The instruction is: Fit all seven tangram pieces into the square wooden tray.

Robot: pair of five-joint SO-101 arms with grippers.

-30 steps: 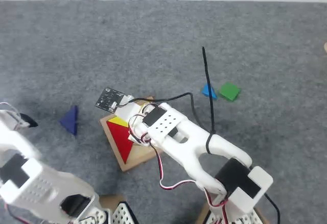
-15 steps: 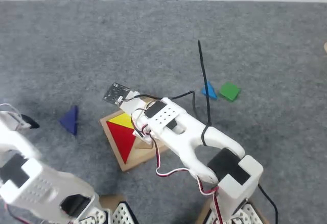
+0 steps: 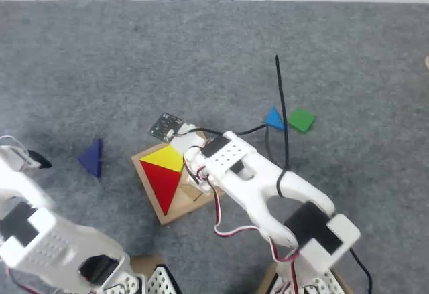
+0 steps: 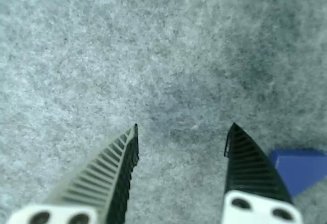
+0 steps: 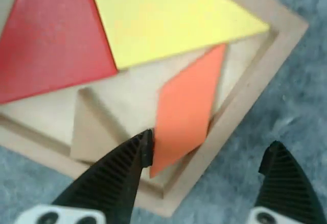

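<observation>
High view has the square wooden tray (image 3: 175, 203) turned like a diamond on the grey table top (image 3: 100, 59), near the front edge and between the 2 arms. A yellow triangle (image 3: 165, 158) and a red triangle (image 3: 161, 180) lie side by side inside it, edges touching. The white right arm (image 3: 234, 167) reaches over the tray's right part and hides that corner. 3 pieces sit outside the tray. A dark blue triangle (image 3: 92, 157) lies well apart to its left. A light blue triangle (image 3: 273, 118) and a green square (image 3: 301, 120) lie just beside each other farther back on the right. A thin black cable (image 3: 280, 100) rises from the right arm, close to the light blue triangle. Right wrist view looks down into the tray, where an orange parallelogram (image 5: 186, 109) lies along the inner wall, its upper end against the yellow triangle. I cannot tell whether it sits flat. A pale wood-coloured triangle (image 5: 94, 132) lies beside it, below the red one. The right gripper (image 5: 209, 150) hangs over that corner, spread wide and holding nothing, with 1 fingertip at the parallelogram's lower edge and the other out over the grey surface. Left wrist view shows the left gripper (image 4: 184, 129) also spread wide and empty above bare grey cloth, with the dark blue triangle just past its dark finger.
</observation>
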